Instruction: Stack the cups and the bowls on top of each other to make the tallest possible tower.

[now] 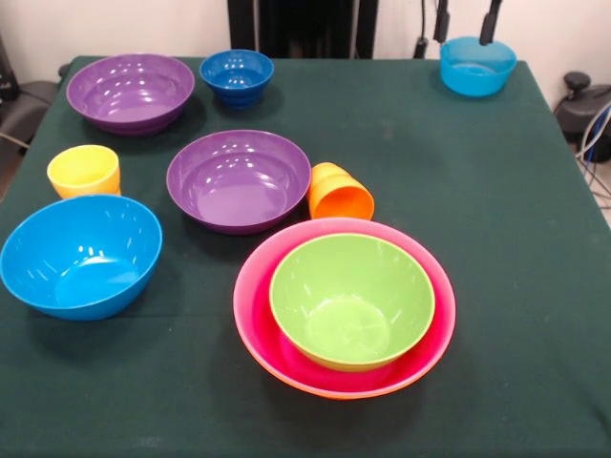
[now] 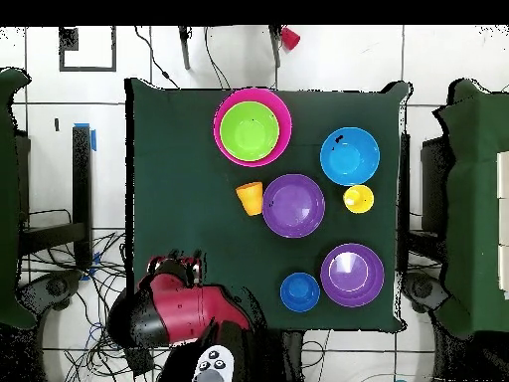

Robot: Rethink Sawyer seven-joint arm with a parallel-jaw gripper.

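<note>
A green bowl (image 1: 351,299) sits nested in a large pink bowl (image 1: 250,296), with an orange bowl's rim (image 1: 325,389) showing beneath; this tower (image 2: 253,126) stands near the front. An orange cup (image 1: 339,194) lies on its side between it and a purple bowl (image 1: 239,179). A yellow cup (image 1: 84,170) stands upright beside a large blue bowl (image 1: 79,253). A second purple bowl (image 1: 129,91) and a small dark-blue bowl (image 1: 237,76) sit at the back. My gripper (image 1: 467,24) hangs open well above a light-blue bowl (image 1: 477,65) at the back right, in the front view one finger at its left edge, the other near its middle.
The dark green table (image 1: 496,286) ends close behind the light-blue bowl. In the overhead view the red arm (image 2: 179,303) covers that corner. Other green tables flank the table, and cables lie on the floor.
</note>
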